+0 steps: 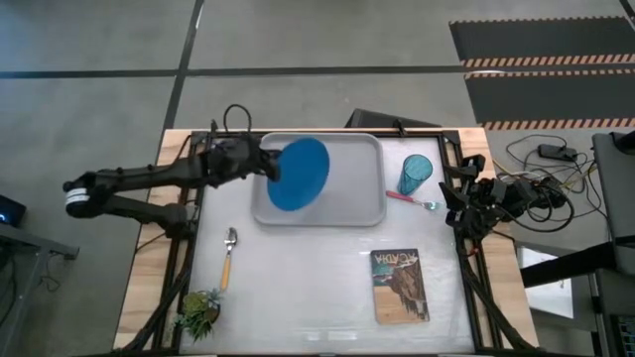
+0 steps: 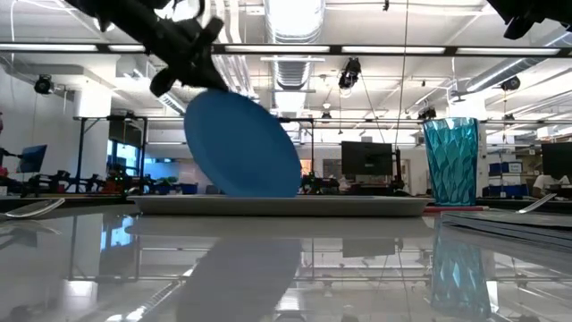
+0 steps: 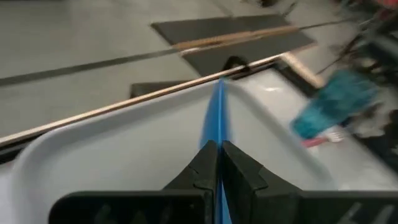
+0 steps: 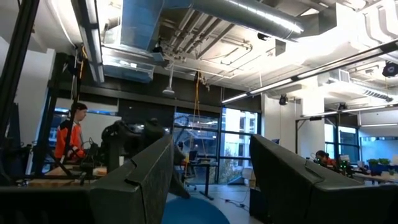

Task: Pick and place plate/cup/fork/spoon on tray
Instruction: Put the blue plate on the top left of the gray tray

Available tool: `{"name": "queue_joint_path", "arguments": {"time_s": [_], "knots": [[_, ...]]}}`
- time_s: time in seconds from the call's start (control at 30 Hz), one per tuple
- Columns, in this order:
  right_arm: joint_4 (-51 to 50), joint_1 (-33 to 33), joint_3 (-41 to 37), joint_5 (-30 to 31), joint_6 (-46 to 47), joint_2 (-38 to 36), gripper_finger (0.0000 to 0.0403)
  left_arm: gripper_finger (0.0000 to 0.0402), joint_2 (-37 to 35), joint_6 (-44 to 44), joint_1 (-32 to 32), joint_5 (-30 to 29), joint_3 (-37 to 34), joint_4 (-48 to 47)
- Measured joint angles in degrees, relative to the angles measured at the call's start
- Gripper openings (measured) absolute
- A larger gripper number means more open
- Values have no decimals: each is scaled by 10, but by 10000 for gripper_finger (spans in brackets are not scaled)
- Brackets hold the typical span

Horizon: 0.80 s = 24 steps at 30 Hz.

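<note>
The bright-blue plate (image 1: 299, 174) stands steeply tilted over the light-grey tray (image 1: 362, 203), its lower edge (image 2: 259, 193) down in the tray. My left gripper (image 1: 266, 167) is shut on the plate's rim at the tray's left side. The teal cup (image 1: 416, 175) stands right of the tray, the pink-handled fork (image 1: 409, 200) lies beside it. The orange-handled spoon (image 1: 228, 260) lies on the table near the left. My right gripper (image 4: 211, 180) is open at the table's right edge, raised, touching nothing. My left gripper pinches the plate's rim (image 3: 218, 138) between its two fingers, one on each face, at the plate's upper left edge. The fingers come from the table's left, slanting down. The plate is seen edge-on in the wrist view, steeply tilted, its lower edge in the tray.
A brown picture-cover book (image 1: 400, 286) lies at the near right. A small green plant (image 1: 198, 312) stands at the near left corner. Cables and gear (image 1: 541, 188) lie right of the table. A person (image 4: 69, 134) stands in the room beyond.
</note>
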Motion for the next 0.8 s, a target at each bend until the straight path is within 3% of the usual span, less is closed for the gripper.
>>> {"name": "queue_joint_path", "arguments": {"time_s": [0.53,0.8], "knots": [[-1,0,0,0,0,0,201,0,137,26,66,4,-3,-2],[-1,0,0,0,0,0,201,0,189,21,54,27,-3,20]]}}
